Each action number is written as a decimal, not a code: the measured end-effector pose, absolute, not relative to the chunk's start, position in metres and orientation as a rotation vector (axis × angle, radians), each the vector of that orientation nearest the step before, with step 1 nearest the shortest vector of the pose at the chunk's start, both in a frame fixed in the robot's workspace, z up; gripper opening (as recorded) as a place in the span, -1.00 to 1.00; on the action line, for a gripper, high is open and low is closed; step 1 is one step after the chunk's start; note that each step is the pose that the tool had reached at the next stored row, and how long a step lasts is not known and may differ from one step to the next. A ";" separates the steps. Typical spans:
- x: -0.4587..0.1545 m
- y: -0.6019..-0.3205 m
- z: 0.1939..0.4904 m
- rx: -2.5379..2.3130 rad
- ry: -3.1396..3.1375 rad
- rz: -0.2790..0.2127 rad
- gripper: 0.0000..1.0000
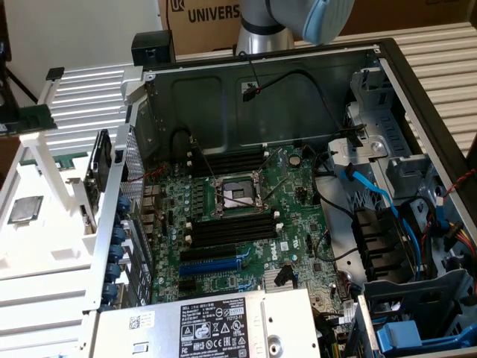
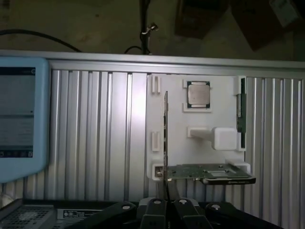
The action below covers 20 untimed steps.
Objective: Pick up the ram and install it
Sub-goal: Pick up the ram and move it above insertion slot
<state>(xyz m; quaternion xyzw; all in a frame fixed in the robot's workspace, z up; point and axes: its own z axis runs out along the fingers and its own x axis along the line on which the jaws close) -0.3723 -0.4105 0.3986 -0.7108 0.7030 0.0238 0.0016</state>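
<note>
While poised by the open computer case point(image 1: 223, 97), pinched the ram point(image 2: 166, 143) between the narrowly set fingers of the gripper point(image 2: 167, 206), edge-on to the wrist camera. Looked out over a white tray point(image 2: 178, 119) carrying a processor chip point(image 2: 198, 94) and a green board point(image 2: 240, 112) along one edge.

Open grey metal computer case point(image 1: 261, 82); green motherboard point(image 1: 246, 257) inside, long black slots with white end clips point(image 1: 227, 227) beside processor socket point(image 1: 237, 195). White plastic parts rack point(image 1: 45, 250) at exterior view's left holds square silver processor chip point(image 1: 24, 210) and dark-green circuit-board stick point(image 1: 26, 119). Silver-and-blue robot arm point(image 1: 298, 19) above case's far wall.
</note>
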 end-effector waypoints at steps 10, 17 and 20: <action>-0.322 -0.411 0.420 -2.231 2.207 0.075 -0.76; -0.290 -0.411 0.426 -2.231 2.207 0.075 -0.76; -0.277 -0.411 0.426 -2.231 2.207 0.075 -0.76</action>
